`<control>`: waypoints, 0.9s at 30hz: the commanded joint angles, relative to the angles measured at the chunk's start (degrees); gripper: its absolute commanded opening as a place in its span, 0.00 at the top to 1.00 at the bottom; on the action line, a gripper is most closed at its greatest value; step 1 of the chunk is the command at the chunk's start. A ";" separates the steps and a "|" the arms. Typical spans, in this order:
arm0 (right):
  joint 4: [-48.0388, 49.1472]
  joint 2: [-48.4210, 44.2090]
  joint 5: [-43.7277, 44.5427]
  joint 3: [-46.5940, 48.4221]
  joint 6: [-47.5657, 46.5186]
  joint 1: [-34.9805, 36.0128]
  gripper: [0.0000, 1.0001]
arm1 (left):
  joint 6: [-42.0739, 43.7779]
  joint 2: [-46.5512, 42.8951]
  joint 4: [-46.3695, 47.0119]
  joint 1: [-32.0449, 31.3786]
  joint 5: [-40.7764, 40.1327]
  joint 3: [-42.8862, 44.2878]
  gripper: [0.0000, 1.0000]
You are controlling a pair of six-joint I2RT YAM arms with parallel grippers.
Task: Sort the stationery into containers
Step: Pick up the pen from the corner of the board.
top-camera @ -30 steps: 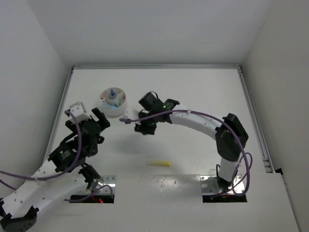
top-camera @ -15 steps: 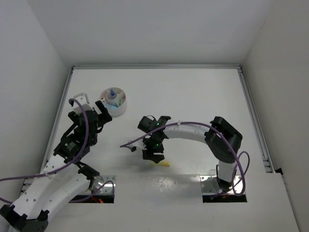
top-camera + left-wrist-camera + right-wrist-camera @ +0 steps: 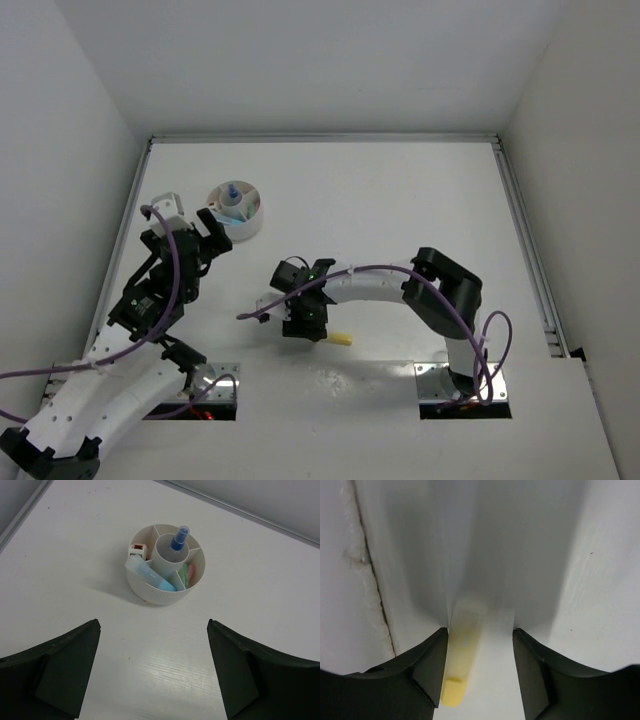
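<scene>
Right hand (image 3: 479,647) straddles the yellow marker (image 3: 462,652), fingers apart, seemingly not clamped.

- Far left on the table (image 3: 400,200), toward the back: dish (image 3: 165,596).
- In the dish's middle cup: tube (image 3: 179,536), upright.
- In the compartments around that cup: markers (image 3: 149,574), leaning on the rim.
- Just before the dish, apart from it: left gripper (image 3: 152,627), fingers spread wide.
- Near the front, well right of the dish: lone marker (image 3: 461,655), lying flat.
- Over it: right gripper (image 3: 480,635), one finger either side.
</scene>
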 commanded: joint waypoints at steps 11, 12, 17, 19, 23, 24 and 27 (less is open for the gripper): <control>3.78 3.94 11.55 -0.83 8.70 4.00 0.94 | 0.88 -2.15 1.95 0.56 -0.10 -0.29 0.06; 3.17 3.94 12.16 -0.83 9.31 4.00 1.00 | 0.88 -2.15 1.95 0.56 -0.10 -0.29 0.06; 2.64 2.63 16.55 6.63 8.52 3.30 1.00 | 0.19 -3.64 1.95 0.56 -1.50 -0.29 0.06; 6.56 2.63 21.20 12.58 7.04 1.99 1.00 | -0.43 -4.78 1.95 0.56 -3.96 -0.29 0.06; 25.85 -0.80 27.55 14.82 6.33 -0.04 1.00 | -1.75 -8.56 1.34 0.56 -7.30 -0.81 0.06; 29.49 -1.41 27.55 15.60 6.33 -0.04 1.00 | -1.75 -9.18 1.34 0.56 -7.31 -0.81 0.06; 33.49 2.59 26.85 24.95 6.33 -1.88 1.00 | -1.75 -10.41 1.34 0.56 -8.45 -1.33 0.06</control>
